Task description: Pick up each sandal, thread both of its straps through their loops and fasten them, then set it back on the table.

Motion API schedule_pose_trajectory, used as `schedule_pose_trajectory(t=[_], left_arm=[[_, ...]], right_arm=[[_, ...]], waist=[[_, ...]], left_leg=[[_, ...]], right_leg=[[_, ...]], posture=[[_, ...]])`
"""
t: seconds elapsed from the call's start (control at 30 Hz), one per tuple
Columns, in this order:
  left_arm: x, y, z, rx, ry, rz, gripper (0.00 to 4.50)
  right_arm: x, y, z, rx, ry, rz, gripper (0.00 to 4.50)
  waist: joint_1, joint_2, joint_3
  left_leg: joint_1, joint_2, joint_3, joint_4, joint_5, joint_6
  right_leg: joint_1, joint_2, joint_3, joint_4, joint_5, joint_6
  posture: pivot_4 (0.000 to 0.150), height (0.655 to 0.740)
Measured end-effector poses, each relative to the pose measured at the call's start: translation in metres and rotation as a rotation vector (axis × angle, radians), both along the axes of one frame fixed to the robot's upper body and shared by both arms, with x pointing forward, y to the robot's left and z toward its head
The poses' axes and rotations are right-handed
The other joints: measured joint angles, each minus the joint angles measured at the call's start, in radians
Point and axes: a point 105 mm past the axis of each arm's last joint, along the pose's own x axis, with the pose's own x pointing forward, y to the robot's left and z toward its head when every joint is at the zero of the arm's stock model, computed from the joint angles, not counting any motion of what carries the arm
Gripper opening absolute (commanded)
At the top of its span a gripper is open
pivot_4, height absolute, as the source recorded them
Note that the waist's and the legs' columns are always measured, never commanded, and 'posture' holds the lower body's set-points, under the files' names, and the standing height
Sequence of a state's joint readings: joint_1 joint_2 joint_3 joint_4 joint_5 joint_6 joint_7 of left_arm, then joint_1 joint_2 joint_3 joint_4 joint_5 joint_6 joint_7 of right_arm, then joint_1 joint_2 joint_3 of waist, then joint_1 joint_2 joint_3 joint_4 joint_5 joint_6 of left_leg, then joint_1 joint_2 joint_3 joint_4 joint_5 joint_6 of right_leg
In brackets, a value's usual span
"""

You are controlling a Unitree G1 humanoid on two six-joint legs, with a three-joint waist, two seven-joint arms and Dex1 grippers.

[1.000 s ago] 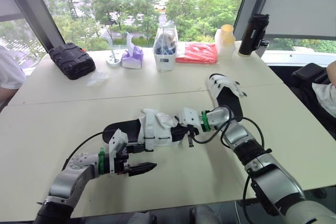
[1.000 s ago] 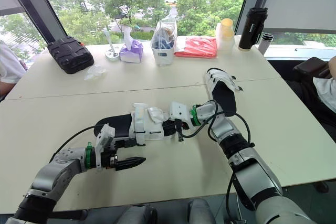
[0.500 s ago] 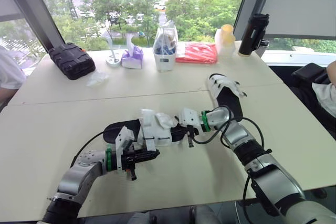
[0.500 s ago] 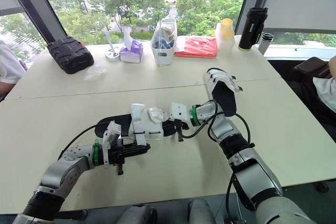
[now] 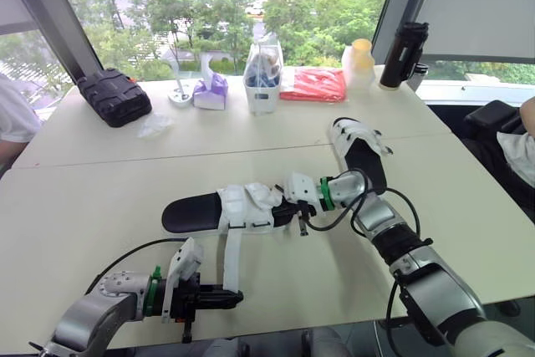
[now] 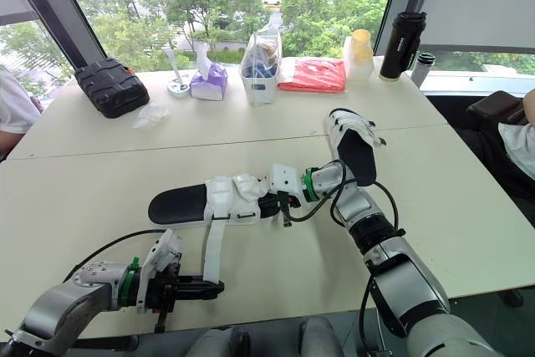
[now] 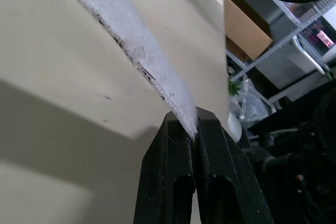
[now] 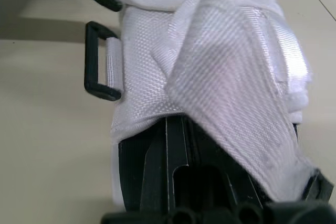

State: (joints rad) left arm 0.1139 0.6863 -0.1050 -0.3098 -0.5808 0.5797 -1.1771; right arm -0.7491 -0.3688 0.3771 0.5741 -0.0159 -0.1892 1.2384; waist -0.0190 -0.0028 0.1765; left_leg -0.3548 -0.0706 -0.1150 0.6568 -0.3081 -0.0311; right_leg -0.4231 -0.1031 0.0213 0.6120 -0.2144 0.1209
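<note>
I see 2 sandals on the desk (image 5: 100, 198): the near sandal (image 5: 196, 211) lies flat mid-desk, and the far sandal (image 5: 359, 152) lies beside my right forearm. My left claw (image 5: 236, 295) is clamped on 1 white strap (image 5: 231, 257), stretched toward the desk's near edge. My right claw (image 5: 288, 209) is closed at the near sandal's right-hand end.

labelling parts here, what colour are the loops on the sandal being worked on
Black; the loops stand out against the white straps, best in the right wrist view.
</note>
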Motion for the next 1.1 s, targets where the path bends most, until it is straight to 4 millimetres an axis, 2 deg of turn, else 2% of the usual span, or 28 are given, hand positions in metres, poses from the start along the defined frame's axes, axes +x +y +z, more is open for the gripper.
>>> schedule_pose_trajectory(t=[0.23, 0.33, 0.47, 0.57, 0.67, 0.73, 0.97, 1.1], left_arm=[[0.002, -0.002, 0.018, -0.04, -0.038, -0.004, 0.06], [0.012, -0.003, 0.039, -0.078, -0.08, 0.013, 0.06], [0.035, -0.002, 0.079, -0.156, -0.159, 0.059, 0.06], [0.048, -0.001, 0.094, -0.203, -0.163, 0.101, 0.06], [0.068, -0.001, 0.101, -0.24, -0.156, 0.158, 0.06], [0.075, 0.0, 0.103, -0.253, -0.151, 0.177, 0.06], [0.103, -0.002, 0.083, -0.237, -0.083, 0.228, 0.06], [0.113, -0.008, 0.082, -0.245, -0.078, 0.22, 0.06]], right_arm=[[-0.001, 0.0, 0.0, -0.001, 0.001, 0.005, 0.0], [0.0, 0.0, 0.0, -0.001, 0.0, 0.004, 0.0], [0.0, 0.001, 0.0, -0.001, -0.001, 0.006, 0.0], [-0.001, 0.001, 0.001, -0.001, -0.003, 0.009, 0.0], [0.0, 0.001, 0.0, -0.001, -0.003, 0.007, 0.0], [0.0, 0.002, 0.001, 0.0, -0.004, 0.009, 0.0], [0.0, 0.001, 0.0, -0.003, -0.007, 0.006, 0.0], [0.0, 0.001, 0.0, -0.001, -0.008, 0.004, 0.0]], waist=[[0.002, 0.0, 0.0], [0.002, 0.0, 0.0], [0.001, -0.001, 0.0], [0.0, -0.001, 0.0], [0.001, -0.001, 0.0], [0.0, -0.001, 0.0], [0.002, -0.002, -0.001], [0.002, -0.002, -0.001]], left_leg=[[0.001, 0.0, 0.0, -0.004, 0.0, 0.0], [0.001, 0.0, 0.0, -0.004, 0.0, 0.0], [0.001, -0.001, 0.0, -0.004, 0.0, -0.001], [0.001, -0.001, 0.0, -0.004, 0.001, -0.001], [0.001, -0.002, 0.0, -0.004, 0.001, -0.002], [0.001, -0.002, 0.0, -0.005, 0.002, -0.003], [0.001, -0.002, 0.0, -0.005, 0.002, -0.004], [0.001, -0.002, -0.001, -0.005, 0.002, -0.004]], right_leg=[[-0.001, 0.0, 0.0, -0.001, 0.0, 0.0], [-0.001, 0.0, 0.0, -0.001, 0.0, 0.0], [-0.001, 0.0, -0.001, -0.001, 0.001, 0.002], [-0.001, 0.0, -0.001, -0.001, 0.001, 0.002], [-0.001, 0.001, -0.001, -0.001, 0.001, 0.002], [-0.001, 0.001, -0.001, -0.001, 0.001, 0.002], [-0.001, 0.001, -0.001, -0.001, 0.001, 0.002], [-0.001, 0.001, -0.001, -0.001, 0.001, 0.002]], posture=[[0.15, 0.74], [0.15, 0.74], [0.15, 0.74], [0.15, 0.74], [0.15, 0.74], [0.15, 0.74], [0.15, 0.74], [0.15, 0.74]])
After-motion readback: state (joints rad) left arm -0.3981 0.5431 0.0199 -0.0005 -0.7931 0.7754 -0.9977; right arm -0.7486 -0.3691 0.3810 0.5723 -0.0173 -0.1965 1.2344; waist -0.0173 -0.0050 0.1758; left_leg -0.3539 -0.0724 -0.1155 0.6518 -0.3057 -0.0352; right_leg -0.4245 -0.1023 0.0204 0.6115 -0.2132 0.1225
